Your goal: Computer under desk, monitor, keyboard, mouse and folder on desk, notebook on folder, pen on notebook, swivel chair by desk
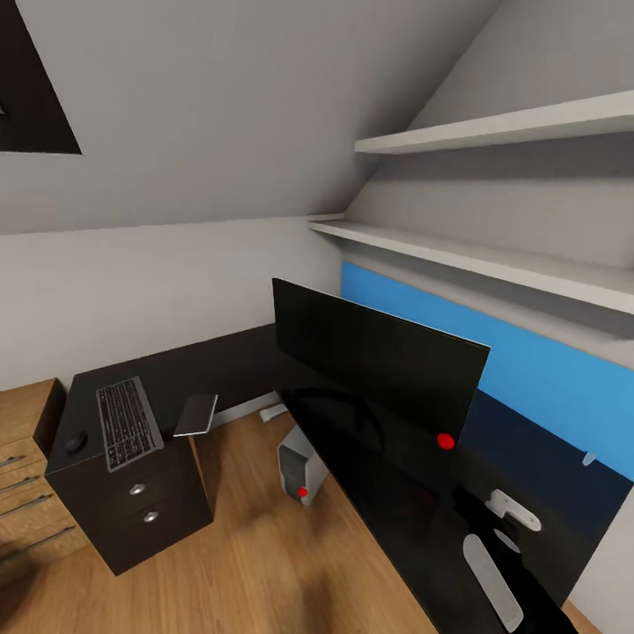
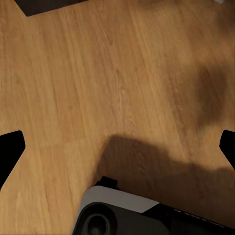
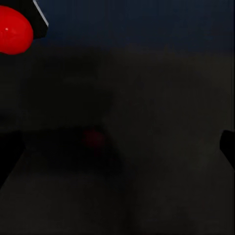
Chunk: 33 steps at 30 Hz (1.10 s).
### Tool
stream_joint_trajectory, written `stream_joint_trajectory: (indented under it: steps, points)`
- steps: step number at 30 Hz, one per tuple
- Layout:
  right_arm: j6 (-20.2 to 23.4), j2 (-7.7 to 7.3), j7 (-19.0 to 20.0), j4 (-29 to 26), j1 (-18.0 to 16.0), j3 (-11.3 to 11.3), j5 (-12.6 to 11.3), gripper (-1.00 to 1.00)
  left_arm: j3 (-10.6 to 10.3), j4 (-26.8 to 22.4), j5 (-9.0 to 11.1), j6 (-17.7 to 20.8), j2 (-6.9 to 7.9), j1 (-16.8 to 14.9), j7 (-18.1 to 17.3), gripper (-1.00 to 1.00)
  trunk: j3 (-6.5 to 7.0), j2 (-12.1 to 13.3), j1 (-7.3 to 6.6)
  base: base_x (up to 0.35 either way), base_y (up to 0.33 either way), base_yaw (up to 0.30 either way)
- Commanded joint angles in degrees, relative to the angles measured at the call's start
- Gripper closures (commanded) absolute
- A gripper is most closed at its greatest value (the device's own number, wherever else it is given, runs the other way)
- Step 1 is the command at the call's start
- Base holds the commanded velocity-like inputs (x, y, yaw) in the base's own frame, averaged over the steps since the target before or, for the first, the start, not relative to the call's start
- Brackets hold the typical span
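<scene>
The wide black monitor stands on the glossy black desk, its red dot at the lower corner. The keyboard lies on the desk's left end above the black drawer unit, with the small dark mouse just left of it. A thin grey notebook rests right of the keyboard, partly over the desk edge. The grey computer stands on the floor under the desk. My right gripper hovers open over the dark desk top near the monitor's red dot. My left gripper hangs open above the wood floor.
A light-wood chest of drawers adjoins the desk's left end. A blue wall panel and two white shelves run behind the desk on the right. The sloped grey ceiling comes down low. My own base shows above the floor.
</scene>
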Motion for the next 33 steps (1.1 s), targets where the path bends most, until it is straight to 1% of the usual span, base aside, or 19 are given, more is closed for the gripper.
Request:
stream_joint_trajectory:
  steps: [1, 3, 6, 11, 13, 15, 17, 19, 21, 22, 23, 24, 25, 26, 27, 28, 30, 31, 33]
  points:
    - [0.23, -0.07, -0.45, -0.1, -0.04, -0.24, -0.16, -1.0, -0.34, -0.07, 0.61, -0.32, 0.05, -0.03, 0.32, -1.0, -0.12, -0.13, 0.04, 0.023, 0.004, 0.0]
    - [0.01, -0.07, -0.43, -0.1, -0.04, -1.15, -0.16, -1.0, -0.34, -0.08, 0.6, -0.32, 0.05, -0.03, 0.32, -1.0, -0.12, -0.13, 0.04, 0.015, 0.002, 0.0]
    - [-3.08, -0.1, -0.26, -0.1, -0.04, -3.82, -0.13, -1.0, -0.34, -0.08, 0.59, -0.32, 0.05, -0.03, 0.32, -1.0, -0.12, -0.13, 0.04, 0.004, 0.001, 0.0]
    - [-5.14, -0.24, -0.13, -0.02, -0.04, -4.69, -0.06, -1.0, -0.34, -0.09, 0.59, -0.32, 0.05, -0.03, 0.32, -1.0, -0.12, -0.13, 0.04, 0.001, 0.0, 0.0]
    - [-5.43, -0.49, -0.01, 1.3, -0.09, -4.82, 0.03, -1.0, -0.34, -0.1, 0.59, -0.32, 0.05, -0.03, 0.32, -1.0, -0.12, -0.13, 0.04, 0.0, 0.0, 0.0]
    - [-5.59, -1.12, 0.33, 3.74, -0.42, -4.87, 0.21, -1.0, -0.34, -0.1, 0.59, -0.36, 0.05, -0.03, 0.32, -1.0, -0.12, -0.13, 0.04, 0.0, 0.0, 0.0]
    - [-5.7, -2.4, 1.14, 8.01, -2.04, -4.89, 0.31, -1.0, -0.34, -0.1, 0.58, -0.38, 0.09, -0.03, 0.32, -1.0, -0.12, -0.13, 0.04, 0.0, 0.0, 0.0]
    - [-5.79, -4.33, 3.1, 15.92, -7.76, -4.9, 0.41, -1.0, -0.34, -0.1, 0.58, -0.37, 0.12, -0.03, 0.32, -1.0, -0.12, -0.13, 0.04, 0.0, 0.0, 0.0]
    - [-5.81, -5.19, 4.11, 20.34, -11.49, -4.91, 0.41, -1.0, -0.34, -0.1, 0.58, -0.37, 0.12, -0.03, 0.32, -1.0, -0.12, -0.13, 0.04, 0.0, 0.0, 0.0]
    - [-5.82, -6.14, 4.89, 24.95, -15.34, -4.91, 0.46, -1.0, -0.34, -0.1, 0.58, -0.35, 0.13, -0.03, 0.32, -1.0, -0.12, -0.13, 0.04, 0.0, 0.0, 0.0]
    - [-5.82, -6.65, 5.18, 27.19, -17.27, -4.89, 0.51, -1.0, -0.34, -0.1, 0.58, -0.34, 0.13, -0.03, 0.32, -1.0, -0.12, -0.13, 0.04, 0.0, 0.0, 0.0]
    - [-5.9, -7.74, 5.62, 31.43, -21.04, -4.87, 0.68, -1.0, -0.34, -0.1, 0.58, -0.35, 0.12, -0.03, 0.32, -1.0, -0.12, -0.13, 0.04, 0.0, 0.0, 0.0]
    - [-5.97, -8.28, 5.78, 33.31, -22.85, -4.86, 0.84, -1.0, -0.34, -0.1, 0.58, -0.36, 0.12, -0.03, 0.32, -1.0, -0.12, -0.13, 0.04, 0.0, 0.0, 0.0]
    - [-6.13, -9.22, 6.02, 36.38, -26.11, -4.82, 1.28, -1.0, -0.34, -0.1, 0.58, -0.38, 0.13, -0.03, 0.32, -1.0, -0.12, -0.13, 0.04, 0.0, 0.0, 0.0]
    - [-6.2, -9.57, 6.1, 37.5, -27.56, -4.78, 1.55, -1.0, -0.34, -0.1, 0.58, -0.37, 0.13, -0.03, 0.32, -1.0, -0.12, -0.13, 0.04, 0.0, 0.0, 0.0]
    - [-6.33, -10.3, 6.25, 39.7, -30.93, -4.72, 2.62, -1.0, -0.32, -0.1, 0.58, -0.39, 0.18, -0.03, 0.32, -1.0, -0.12, -0.13, 0.04, 0.0, 0.0, 0.0]
    - [-6.44, -10.84, 6.35, 41.1, -32.8, -4.72, 3.62, -1.0, -0.29, -0.1, 0.6, -0.4, 0.23, -0.03, 0.32, -1.0, -0.12, -0.13, 0.04, 0.0, 0.0, 0.0]
    - [-7.93, -11.78, 6.72, 43.0, -33.95, -4.83, 4.1, -1.0, -0.26, -0.1, 0.64, -0.35, 0.24, -0.03, 0.32, -1.0, -0.12, -0.13, 0.04, 0.0, 0.0, 0.0]
    - [-12.47, -11.76, 8.65, 46.02, -34.43, -4.82, 4.17, -1.0, -0.26, -0.1, 0.66, -0.33, 0.18, -0.03, 0.32, -1.0, -0.12, -0.13, 0.04, 0.0, 0.0, 0.0]
